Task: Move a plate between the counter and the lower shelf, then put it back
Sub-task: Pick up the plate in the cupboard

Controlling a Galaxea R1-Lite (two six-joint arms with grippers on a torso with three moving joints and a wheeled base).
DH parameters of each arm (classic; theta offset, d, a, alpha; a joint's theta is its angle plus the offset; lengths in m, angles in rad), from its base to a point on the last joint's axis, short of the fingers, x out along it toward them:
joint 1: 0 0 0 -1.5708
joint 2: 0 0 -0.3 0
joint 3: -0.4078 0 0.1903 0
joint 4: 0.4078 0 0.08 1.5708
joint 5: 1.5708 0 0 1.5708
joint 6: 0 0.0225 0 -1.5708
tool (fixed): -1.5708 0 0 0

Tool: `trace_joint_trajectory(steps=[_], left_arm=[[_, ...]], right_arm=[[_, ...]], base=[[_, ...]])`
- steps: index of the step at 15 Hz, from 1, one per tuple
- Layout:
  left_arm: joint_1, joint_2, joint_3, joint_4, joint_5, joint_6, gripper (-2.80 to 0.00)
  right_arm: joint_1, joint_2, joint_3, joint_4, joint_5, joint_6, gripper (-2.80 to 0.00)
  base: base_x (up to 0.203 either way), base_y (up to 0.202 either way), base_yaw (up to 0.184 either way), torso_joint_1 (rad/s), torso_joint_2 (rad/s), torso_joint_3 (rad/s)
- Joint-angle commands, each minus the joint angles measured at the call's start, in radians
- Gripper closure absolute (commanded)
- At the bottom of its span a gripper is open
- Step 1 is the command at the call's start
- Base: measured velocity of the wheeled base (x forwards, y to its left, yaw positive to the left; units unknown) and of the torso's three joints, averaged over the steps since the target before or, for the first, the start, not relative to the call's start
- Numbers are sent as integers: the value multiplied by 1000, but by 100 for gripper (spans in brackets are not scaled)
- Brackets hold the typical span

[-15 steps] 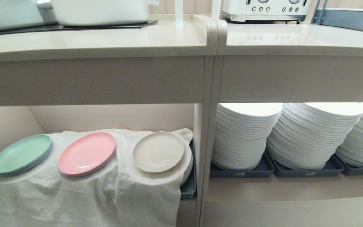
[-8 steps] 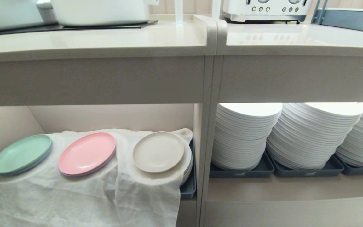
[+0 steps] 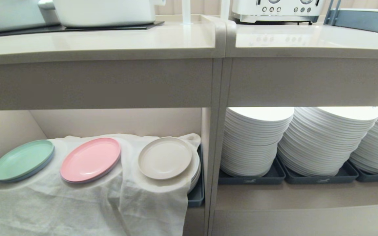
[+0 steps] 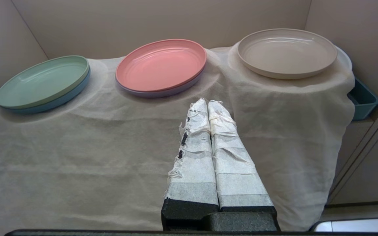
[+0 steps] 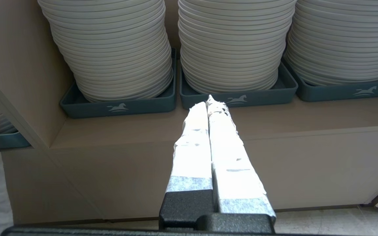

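The left claw (image 4: 207,102) has two long tapering fingers (image 4: 194,157) wrapped in white tape, frayed and wrinkled at the tips, with small dark patches showing through one edge. They rise from a black textured base. The right claw (image 5: 208,100) looks alike: white-taped fingers (image 5: 192,154), black grainy mount.

Head view faces both bays frontally; left wrist view nears the lower shelf (image 4: 323,13), sharing the plate (image 3: 165,158); right wrist view nears the plate stacks (image 5: 231,42)
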State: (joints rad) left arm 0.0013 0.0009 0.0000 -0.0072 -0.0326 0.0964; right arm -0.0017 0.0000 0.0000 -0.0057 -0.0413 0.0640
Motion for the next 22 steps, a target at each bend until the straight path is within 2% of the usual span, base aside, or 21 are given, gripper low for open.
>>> trace_joint_trajectory(steps=[1,18,22], left_arm=[[0,1,0,0,0,-1,0],[0,1,0,1,0,-14,0],[0,1,0,1,0,-11,0]], right_arm=[[0,0,0,0,0,0,0],[0,0,0,0,0,0,0],[0,0,0,0,0,0,0]], base=[[0,0,0,0,0,0],[0,0,0,0,0,0],[2,135,3,1,3,2]])
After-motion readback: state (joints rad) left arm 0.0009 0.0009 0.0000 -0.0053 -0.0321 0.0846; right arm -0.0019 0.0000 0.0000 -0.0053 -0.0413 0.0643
